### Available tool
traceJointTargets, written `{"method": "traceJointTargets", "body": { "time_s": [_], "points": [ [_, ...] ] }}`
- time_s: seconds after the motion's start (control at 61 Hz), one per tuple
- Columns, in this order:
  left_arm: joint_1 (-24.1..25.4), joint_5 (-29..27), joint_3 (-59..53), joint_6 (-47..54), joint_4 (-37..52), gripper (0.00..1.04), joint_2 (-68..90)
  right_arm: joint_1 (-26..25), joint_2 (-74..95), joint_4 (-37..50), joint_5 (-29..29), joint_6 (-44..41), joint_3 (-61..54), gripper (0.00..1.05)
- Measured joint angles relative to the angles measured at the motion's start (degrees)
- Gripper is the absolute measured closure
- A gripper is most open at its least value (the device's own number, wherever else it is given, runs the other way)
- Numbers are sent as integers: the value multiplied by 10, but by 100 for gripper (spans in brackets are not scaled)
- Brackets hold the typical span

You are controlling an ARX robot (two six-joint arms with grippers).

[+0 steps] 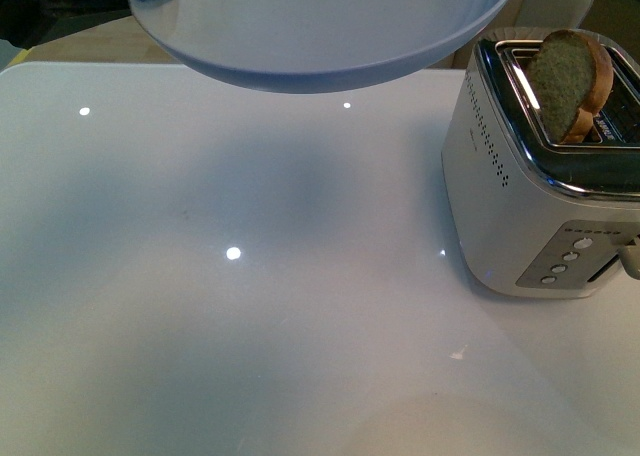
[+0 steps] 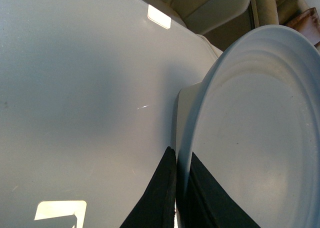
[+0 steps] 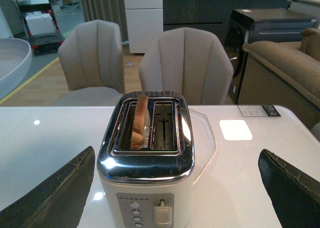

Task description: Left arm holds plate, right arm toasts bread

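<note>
Right wrist view: right end effector (image 3: 176, 153) spread, facing bread (image 3: 140, 120) in toaster (image 3: 145, 165); left end effector (image 2: 181, 153) pinches plate (image 2: 260, 138) rim only, might tip.

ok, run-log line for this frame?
left gripper: shut on plate, held above table | right gripper: open, facing toaster | bread: standing in toaster slot, top protruding

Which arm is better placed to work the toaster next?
Right: its open fingers face the white chrome-topped toaster holding the brown bread slice; the left fingers grip the pale blue-grey round plate.
</note>
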Motion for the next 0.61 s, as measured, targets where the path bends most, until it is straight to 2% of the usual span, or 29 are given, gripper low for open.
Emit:
{"method": "traceJointTargets", "body": {
  "time_s": [0.23, 0.607],
  "points": [
    [36, 14, -4, 24, 8, 102, 10, 0, 0, 0, 0, 0, 0, 9],
    [195, 91, -40, 94, 52, 102, 61, 0, 0, 0, 0, 0, 0, 9]
  ]
}}
